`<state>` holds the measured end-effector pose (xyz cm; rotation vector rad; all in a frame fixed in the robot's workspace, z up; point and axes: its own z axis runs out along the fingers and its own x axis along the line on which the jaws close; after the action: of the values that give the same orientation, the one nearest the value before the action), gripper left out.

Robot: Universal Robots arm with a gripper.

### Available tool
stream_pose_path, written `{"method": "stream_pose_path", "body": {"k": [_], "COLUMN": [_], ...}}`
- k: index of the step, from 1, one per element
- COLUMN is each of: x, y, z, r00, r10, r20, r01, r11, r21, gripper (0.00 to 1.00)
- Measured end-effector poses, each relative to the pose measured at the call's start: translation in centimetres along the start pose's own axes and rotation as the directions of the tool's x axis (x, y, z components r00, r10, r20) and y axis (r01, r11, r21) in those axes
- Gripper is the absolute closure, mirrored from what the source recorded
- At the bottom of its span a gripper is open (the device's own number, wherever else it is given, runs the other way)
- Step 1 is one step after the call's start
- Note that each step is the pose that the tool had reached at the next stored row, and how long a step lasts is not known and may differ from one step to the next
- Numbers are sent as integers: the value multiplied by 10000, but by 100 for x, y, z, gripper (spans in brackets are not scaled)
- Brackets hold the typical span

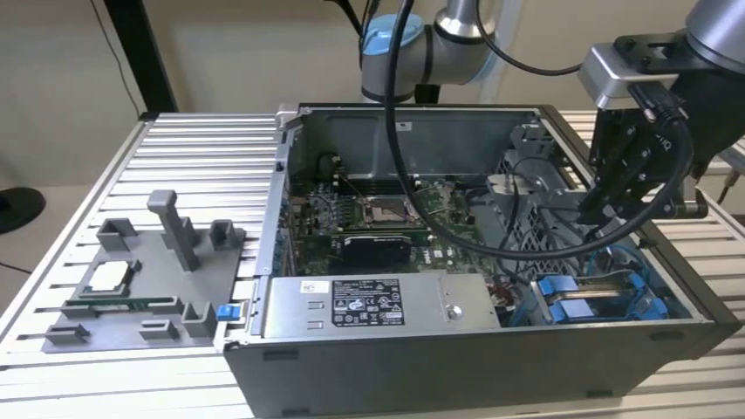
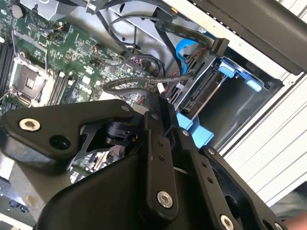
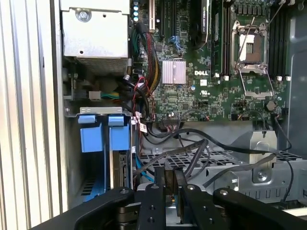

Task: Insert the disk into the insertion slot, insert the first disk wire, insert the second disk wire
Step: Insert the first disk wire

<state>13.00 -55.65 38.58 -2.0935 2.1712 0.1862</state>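
Slatted metal bench point(image 1: 198, 140); disk point(image 3: 120, 139) seated in insertion slot point(image 3: 88, 188), just beside fingers point(image 3: 170, 186), pressed together

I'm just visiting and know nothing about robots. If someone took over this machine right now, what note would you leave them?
Gripper: inside the open case, beside the insertion slot, tip among loose black wires; grip unclear.
Disk: standing in the insertion slot in its blue carrier; looks seated.
Done: disk insertion, apparently.
Left: the two wire steps; neither connection can be confirmed.
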Motion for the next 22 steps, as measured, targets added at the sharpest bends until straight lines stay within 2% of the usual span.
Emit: {"method": "stream_pose_path", "body": {"k": [5, 8, 16, 22], "x": [7, 14, 25, 31], "y": [-84, -130, -217, -244], "z": [5, 16, 72, 110], "r00": [10000, 10000, 9998, 9995], "r10": [21, 27, 33, 34], "r20": [-11, -25, -200, -316], "r01": [-21, -28, -37, -40], "r11": [9999, 9999, 9998, 9998], "r21": [-122, -163, -188, -185], "gripper": [100, 100, 100, 100]}}
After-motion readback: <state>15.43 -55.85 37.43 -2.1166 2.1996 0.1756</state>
